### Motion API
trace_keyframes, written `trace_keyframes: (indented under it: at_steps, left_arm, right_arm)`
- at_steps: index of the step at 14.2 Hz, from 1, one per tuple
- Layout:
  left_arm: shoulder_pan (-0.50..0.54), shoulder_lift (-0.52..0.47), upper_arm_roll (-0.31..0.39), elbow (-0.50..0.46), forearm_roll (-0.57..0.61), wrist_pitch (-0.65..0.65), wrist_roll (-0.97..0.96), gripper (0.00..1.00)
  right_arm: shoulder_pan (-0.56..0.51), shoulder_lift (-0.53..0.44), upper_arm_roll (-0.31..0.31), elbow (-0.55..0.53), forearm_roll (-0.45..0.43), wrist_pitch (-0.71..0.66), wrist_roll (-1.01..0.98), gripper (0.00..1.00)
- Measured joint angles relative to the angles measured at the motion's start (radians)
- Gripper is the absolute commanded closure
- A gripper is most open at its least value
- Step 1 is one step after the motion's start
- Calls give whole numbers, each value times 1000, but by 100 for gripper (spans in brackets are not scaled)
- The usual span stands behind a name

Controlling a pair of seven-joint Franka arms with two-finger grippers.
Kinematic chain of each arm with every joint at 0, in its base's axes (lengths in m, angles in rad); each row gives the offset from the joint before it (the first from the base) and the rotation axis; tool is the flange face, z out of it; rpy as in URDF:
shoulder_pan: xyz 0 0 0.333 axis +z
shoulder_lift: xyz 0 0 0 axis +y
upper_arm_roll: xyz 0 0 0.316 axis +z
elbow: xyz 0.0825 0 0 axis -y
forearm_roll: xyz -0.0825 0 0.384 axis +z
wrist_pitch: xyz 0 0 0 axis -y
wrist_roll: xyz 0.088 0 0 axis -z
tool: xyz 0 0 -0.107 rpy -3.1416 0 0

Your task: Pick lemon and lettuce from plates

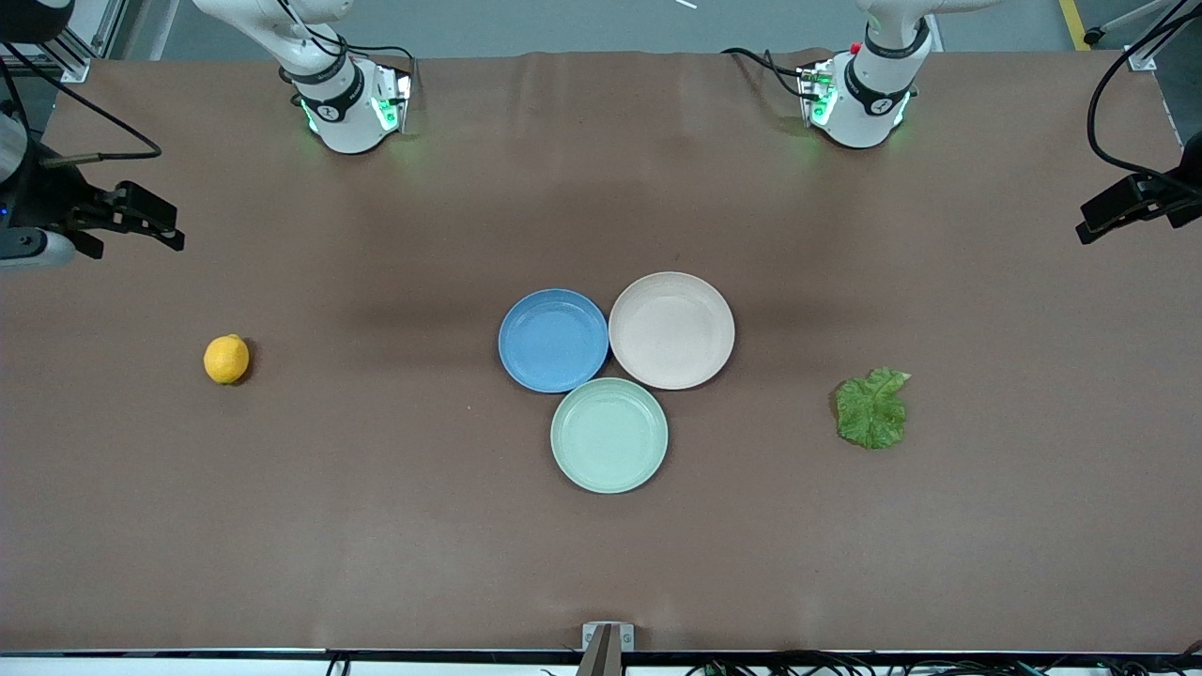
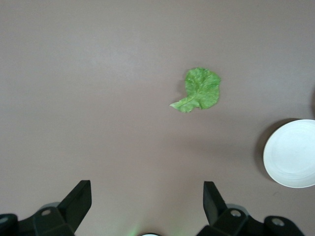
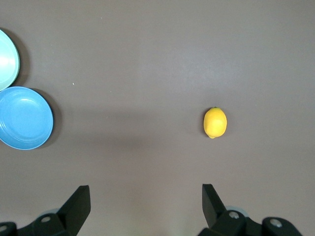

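Note:
The lemon point(image 1: 226, 359) lies on the bare table toward the right arm's end; it also shows in the right wrist view point(image 3: 215, 122). The lettuce point(image 1: 872, 408) lies flat on the table toward the left arm's end, and shows in the left wrist view point(image 2: 200, 90). The blue plate point(image 1: 553, 339) and the beige plate point(image 1: 671, 330) sit side by side mid-table, both empty. My right gripper point(image 1: 150, 218) point(image 3: 146, 191) is open and empty, high over its end of the table. My left gripper point(image 1: 1108, 214) point(image 2: 147, 189) is open and empty, high over its end.
A pale mint-green plate point(image 1: 609, 435), empty, touches the two other plates and sits nearer to the front camera. The brown table cover point(image 1: 376, 526) stretches around them. The arm bases point(image 1: 352, 103) point(image 1: 859, 99) stand along the farthest table edge.

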Motion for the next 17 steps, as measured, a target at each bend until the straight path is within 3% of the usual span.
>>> trace_keyframes:
  at_steps: [11,17]
  left_arm:
    - [-1,-4,3,-16,-37,41,79,0]
    - [-1,-5,4,-16,-37,41,122,0]
  right_arm:
    - [-5,1,-12,114,-1,1,0,0]
    - [-5,13,-13,121,-16,2,0,0]
